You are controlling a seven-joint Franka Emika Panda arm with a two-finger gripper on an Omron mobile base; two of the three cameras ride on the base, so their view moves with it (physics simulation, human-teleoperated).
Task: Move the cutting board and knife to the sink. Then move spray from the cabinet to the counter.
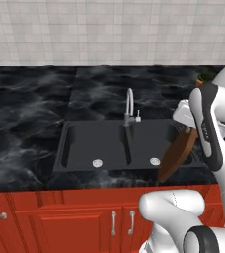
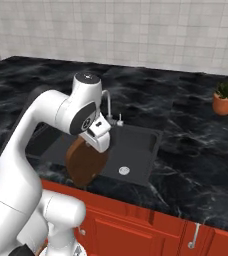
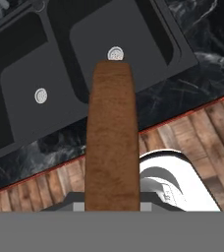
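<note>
Over the sink's (image 1: 70, 148) right basin, cutting board (image 1: 177, 154) in claw (image 1: 185, 123), tilted

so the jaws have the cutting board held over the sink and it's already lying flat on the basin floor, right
Not quite. The gripper does hold the cutting board over the sink, but the board is not lying flat in the basin; it hangs tilted in the air above the right basin. The left base view shows this best.

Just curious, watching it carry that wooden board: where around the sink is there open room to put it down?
Both sink basins look bare apart from their drains. The counter left of the sink is open, as is the stretch between sink and potted plant. It is tight around the faucet and where the gripper holds the cutting board.
</note>
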